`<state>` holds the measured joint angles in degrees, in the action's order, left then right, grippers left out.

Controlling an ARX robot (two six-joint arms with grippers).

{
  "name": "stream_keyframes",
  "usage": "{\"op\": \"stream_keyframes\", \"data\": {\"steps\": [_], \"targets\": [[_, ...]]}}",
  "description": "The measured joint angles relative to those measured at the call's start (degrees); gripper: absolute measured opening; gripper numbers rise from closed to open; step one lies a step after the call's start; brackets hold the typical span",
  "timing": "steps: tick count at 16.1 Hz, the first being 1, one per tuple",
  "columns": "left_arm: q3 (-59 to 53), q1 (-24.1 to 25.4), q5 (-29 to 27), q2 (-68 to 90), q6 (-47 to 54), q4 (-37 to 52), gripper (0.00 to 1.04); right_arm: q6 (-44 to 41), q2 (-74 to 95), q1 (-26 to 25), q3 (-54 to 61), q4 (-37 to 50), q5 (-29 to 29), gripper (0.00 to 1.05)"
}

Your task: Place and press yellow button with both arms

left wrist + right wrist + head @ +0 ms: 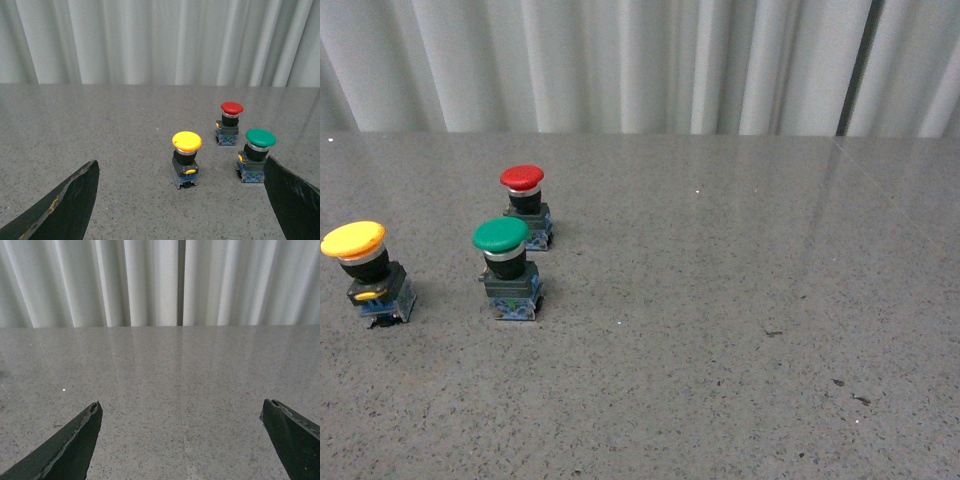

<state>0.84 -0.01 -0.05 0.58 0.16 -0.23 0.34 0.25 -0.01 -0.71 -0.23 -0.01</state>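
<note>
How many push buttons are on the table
3. The yellow-capped push button stands far left, the green-capped push button right of it, the red-capped push button behind the green one.

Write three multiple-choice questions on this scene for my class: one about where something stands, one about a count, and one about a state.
1. In the front view, which colour of button stands furthest left?
A red
B green
C yellow

2. How many buttons stand on the table?
A two
B three
C four

3. The left hand is:
A open and holding nothing
B shut on a button
C pressing down on a cap

Answers:
1 C: the yellow button stands left of the green button and the red button.
2 B: the front view shows one yellow, one green and one red.
3 A: in the left wrist view its fingers are spread wide, with the buttons standing untouched beyond them.
</note>
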Motion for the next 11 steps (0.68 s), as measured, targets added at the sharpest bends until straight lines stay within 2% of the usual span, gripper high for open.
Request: {"op": "stream_keyframes", "data": {"steps": [11], "targets": [[0.0, 0.0, 0.02, 0.0, -0.02, 0.0, 0.98, 0.0, 0.0, 0.0, 0.0, 0.0, 0.0, 0.98]]}}
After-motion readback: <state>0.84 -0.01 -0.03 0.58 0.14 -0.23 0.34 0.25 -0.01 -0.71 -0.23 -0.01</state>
